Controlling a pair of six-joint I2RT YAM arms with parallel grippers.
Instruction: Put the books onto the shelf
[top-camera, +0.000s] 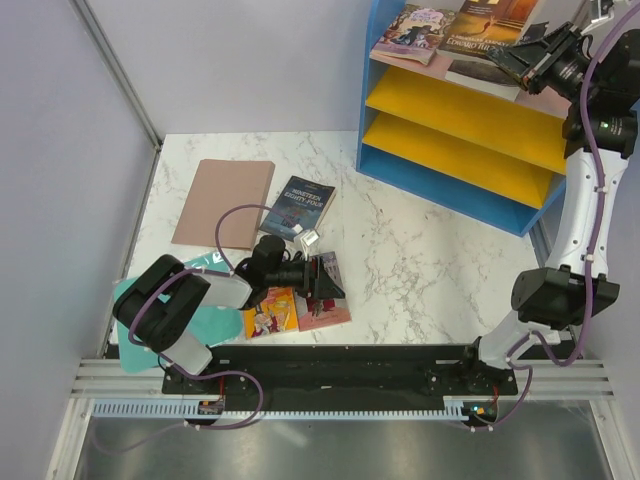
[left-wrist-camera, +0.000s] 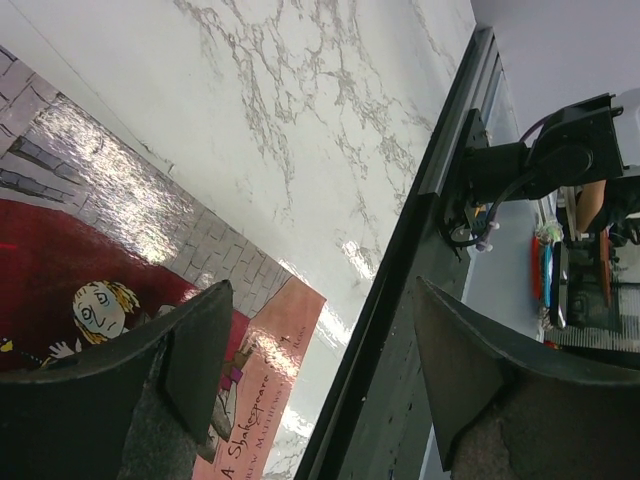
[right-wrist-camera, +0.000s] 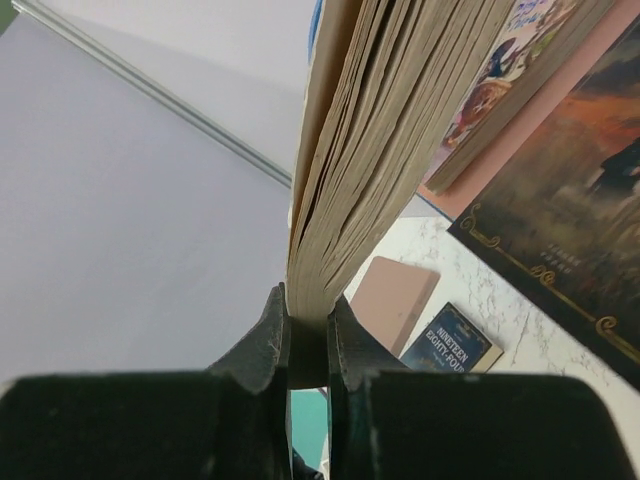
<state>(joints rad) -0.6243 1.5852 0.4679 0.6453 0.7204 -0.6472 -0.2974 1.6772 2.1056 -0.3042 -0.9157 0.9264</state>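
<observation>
Four books (top-camera: 305, 205) on table (top-camera: 430, 270), two on shelf (top-camera: 460, 105); right gripper (top-camera: 516, 62) pinches seventh book (top-camera: 478, 72), left gripper (top-camera: 325, 283) spread.

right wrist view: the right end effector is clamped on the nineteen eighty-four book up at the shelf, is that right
Not quite. The right end effector is clamped on a tan-paged book up at the shelf; Nineteen Eighty-Four lies flat on the table below, as the right wrist view shows.
</observation>
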